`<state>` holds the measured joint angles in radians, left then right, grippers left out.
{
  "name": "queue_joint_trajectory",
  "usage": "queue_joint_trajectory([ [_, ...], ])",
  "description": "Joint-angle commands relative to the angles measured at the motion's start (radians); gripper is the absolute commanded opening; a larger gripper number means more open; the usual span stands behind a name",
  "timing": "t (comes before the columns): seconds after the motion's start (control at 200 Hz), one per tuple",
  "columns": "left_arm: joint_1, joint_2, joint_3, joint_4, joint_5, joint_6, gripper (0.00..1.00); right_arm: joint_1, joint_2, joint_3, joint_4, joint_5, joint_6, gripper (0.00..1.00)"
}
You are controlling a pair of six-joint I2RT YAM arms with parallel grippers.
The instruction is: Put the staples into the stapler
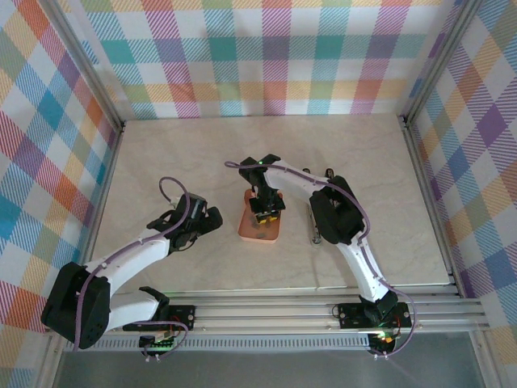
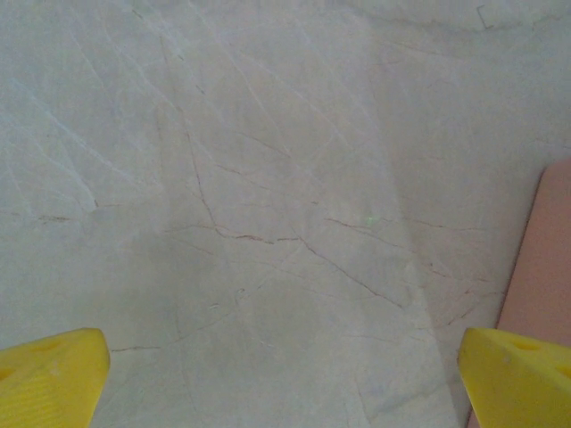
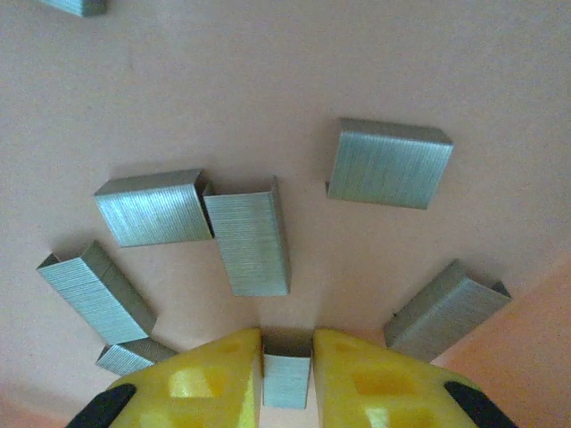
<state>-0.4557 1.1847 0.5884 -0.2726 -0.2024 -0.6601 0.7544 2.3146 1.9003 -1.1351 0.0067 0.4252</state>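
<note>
Several grey staples lie loose on the salmon-pink tray (image 3: 375, 53): one strip (image 3: 252, 241) just ahead of the fingers, others at the left (image 3: 153, 209) and upper right (image 3: 390, 163). My right gripper (image 3: 287, 357) points down into the tray, its yellow fingers (image 3: 210, 383) on both sides of a small staple strip (image 3: 287, 385). From above, the right gripper (image 1: 265, 212) sits over the tray (image 1: 260, 233). My left gripper (image 1: 212, 218) stands open above bare table, its yellow fingertips (image 2: 53, 370) wide apart. A thin grey object (image 1: 314, 234) beside the right forearm could be the stapler; I cannot tell.
The tray's edge (image 2: 544, 259) shows at the right of the left wrist view. Another staple strip (image 3: 446, 308) lies near the tray's raised rim. Metal rails border the marble-patterned table (image 1: 161, 153), with checked walls all round.
</note>
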Motion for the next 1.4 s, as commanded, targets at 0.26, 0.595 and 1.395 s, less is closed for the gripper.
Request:
queue_joint_trajectory([
  [0.26,0.011,-0.006,0.025,0.013,0.009,0.019,1.00,0.015,0.056,0.002,0.012,0.054,0.004,0.27],
  [0.595,0.009,-0.028,0.025,0.011,0.011,0.035,1.00,0.030,0.095,-0.007,0.016,0.127,0.019,0.19],
  [1.395,-0.092,0.006,0.103,0.195,0.076,0.175,1.00,-0.021,-0.567,-0.462,0.343,0.235,0.029,0.16],
])
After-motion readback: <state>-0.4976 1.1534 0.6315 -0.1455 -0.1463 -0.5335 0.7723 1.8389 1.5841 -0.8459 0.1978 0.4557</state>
